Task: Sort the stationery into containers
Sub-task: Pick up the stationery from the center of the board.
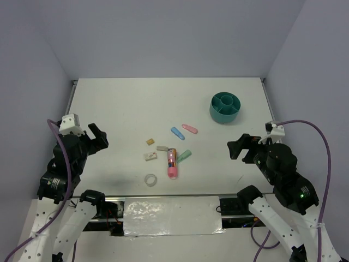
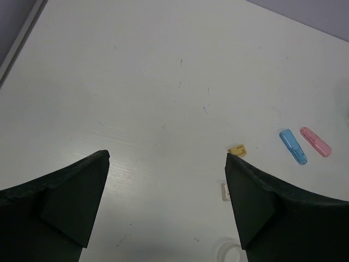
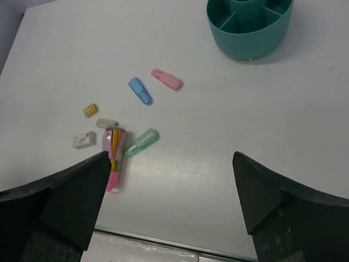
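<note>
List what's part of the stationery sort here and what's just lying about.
Job:
pink tube
blue stick
pink stick
green stick
tan block
white block
pale grey block
clear ring
teal organizer

Not the job:
shiny strip along the table's near edge
purple cables on the arms

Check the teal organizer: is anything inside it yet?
Nothing shows inside the teal organizer: from above, every compartment looks bare. The right wrist view cuts off its far side, and its near wall hides most of the compartment floors there, so a very small piece low down cannot be ruled out.
</note>
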`<control>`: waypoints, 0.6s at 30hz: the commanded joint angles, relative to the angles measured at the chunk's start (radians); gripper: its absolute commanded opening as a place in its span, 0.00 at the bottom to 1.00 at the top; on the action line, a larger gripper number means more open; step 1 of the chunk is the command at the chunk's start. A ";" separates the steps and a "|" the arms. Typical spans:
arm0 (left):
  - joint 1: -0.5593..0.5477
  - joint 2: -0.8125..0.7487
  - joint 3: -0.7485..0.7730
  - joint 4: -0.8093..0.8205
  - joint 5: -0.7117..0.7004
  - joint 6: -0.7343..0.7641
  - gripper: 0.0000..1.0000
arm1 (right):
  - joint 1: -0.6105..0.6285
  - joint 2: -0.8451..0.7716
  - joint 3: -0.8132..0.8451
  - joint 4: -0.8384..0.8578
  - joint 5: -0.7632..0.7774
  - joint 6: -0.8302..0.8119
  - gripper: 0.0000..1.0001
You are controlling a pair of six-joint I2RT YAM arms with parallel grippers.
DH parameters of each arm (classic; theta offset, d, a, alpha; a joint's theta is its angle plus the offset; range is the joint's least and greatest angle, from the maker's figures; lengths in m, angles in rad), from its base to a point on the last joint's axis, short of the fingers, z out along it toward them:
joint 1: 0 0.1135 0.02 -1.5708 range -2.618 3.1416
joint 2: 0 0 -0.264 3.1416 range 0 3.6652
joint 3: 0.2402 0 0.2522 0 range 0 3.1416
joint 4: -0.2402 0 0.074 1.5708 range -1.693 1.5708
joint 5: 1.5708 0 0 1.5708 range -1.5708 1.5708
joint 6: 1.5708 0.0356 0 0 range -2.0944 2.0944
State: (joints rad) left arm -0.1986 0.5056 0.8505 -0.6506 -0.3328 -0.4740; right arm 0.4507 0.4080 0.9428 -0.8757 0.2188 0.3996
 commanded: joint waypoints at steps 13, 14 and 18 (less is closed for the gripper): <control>0.001 0.114 0.004 0.052 0.147 -0.032 0.99 | -0.004 -0.043 -0.041 0.007 -0.140 0.016 1.00; -0.007 0.135 0.004 0.057 0.165 -0.041 0.99 | -0.004 -0.037 -0.048 0.009 -0.151 0.018 1.00; -0.181 0.299 0.033 0.057 0.108 -0.157 0.99 | -0.004 -0.015 -0.073 0.033 -0.193 0.027 1.00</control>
State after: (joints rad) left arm -0.2634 0.7143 0.8467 -0.6201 -0.2138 -0.5354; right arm 0.4507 0.3679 0.8856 -0.8829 0.0822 0.4156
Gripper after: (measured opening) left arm 0.993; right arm 0.994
